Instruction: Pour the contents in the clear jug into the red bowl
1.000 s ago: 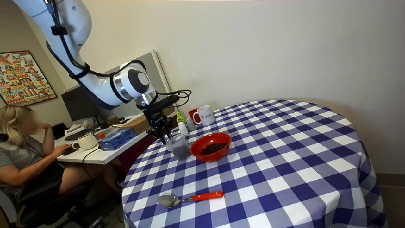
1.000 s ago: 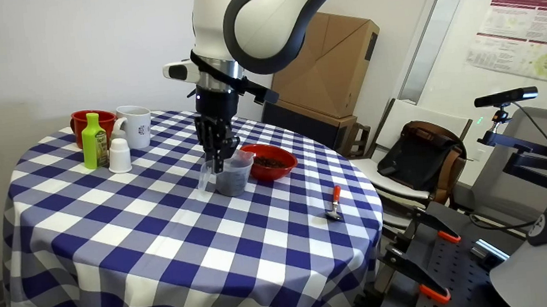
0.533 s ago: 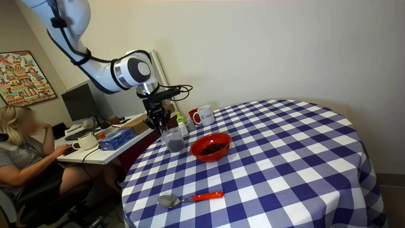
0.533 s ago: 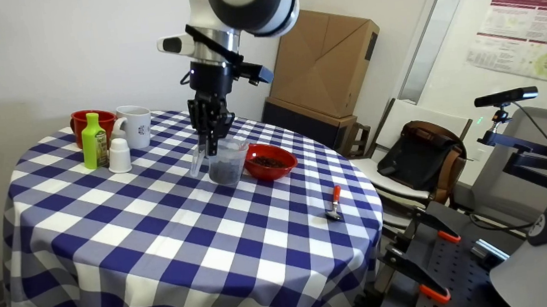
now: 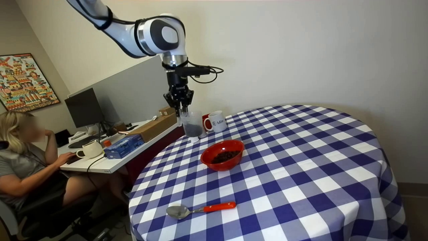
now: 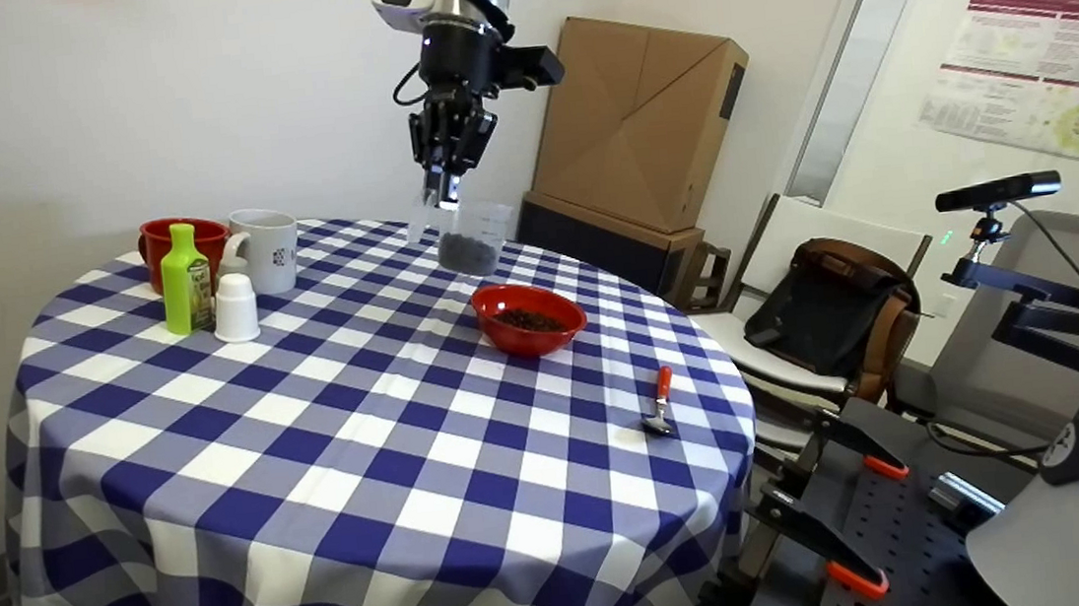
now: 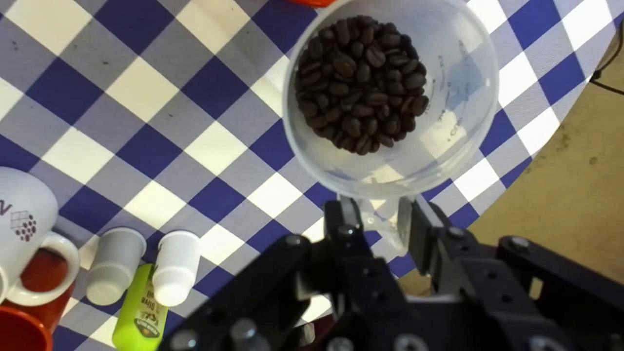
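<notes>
My gripper [image 7: 378, 217] is shut on the handle of the clear jug [image 7: 460, 92], which rises with it above the table. Dark coffee beans [image 7: 360, 87] lie in the jug's bottom. The jug hangs nearly upright, slightly tilted, in both exterior views [image 5: 193, 122] [image 6: 478, 235]. The gripper is above it in those views [image 5: 181, 112] [image 6: 442, 192]. The red bowl [image 5: 227, 166] stands on the table with dark beans in it, lower than the jug and a little apart from it. Only the bowl's edge [image 7: 316, 2] shows at the top of the wrist view.
A white mug [image 6: 270, 255], a red mug [image 6: 160, 243], a green bottle [image 6: 182, 296] and two small white shakers [image 7: 176, 265] [image 7: 116, 263] stand grouped on the checkered table [image 6: 323, 522]. A spoon [image 5: 219, 207] with an orange-red handle lies on the bowl's other side.
The gripper and jug have risen from table level beside the bowl to well above it, moving slightly back toward the wall. The bowl and other table items have not moved.
</notes>
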